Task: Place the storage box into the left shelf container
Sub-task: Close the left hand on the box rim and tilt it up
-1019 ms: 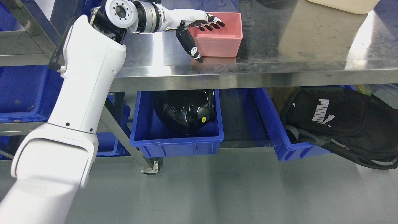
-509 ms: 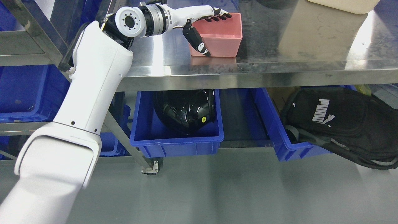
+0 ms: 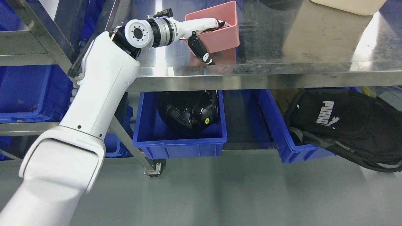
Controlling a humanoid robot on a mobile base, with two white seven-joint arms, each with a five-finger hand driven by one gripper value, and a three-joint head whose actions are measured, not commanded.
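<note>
The pink box [image 3: 220, 31] has shifted on the table [image 3: 282, 66]: half a second ago it sat flat there, now it is turned askew, its base still on the steel. The left hand [image 3: 205, 31] has it, fingers [image 3: 220, 22] hooked over the box's near wall into the inside, thumb pressed down the outside toward the table edge. So the grasp looks made but the lift not begun; the carry to the left shelf is yet to come. The right hand is not in view.

The box seems empty, though its floor is partly hidden. Left of the table, a shelf [image 3: 28, 53] holds a blue bin [image 3: 28, 94], likely the target; nothing shows in it. Under the table, a second blue bin [image 3: 179, 138] holds a black helmet [image 3: 188, 111], and further right a third [image 3: 292, 147] carries a black bag [image 3: 345, 125] spilling over its side
</note>
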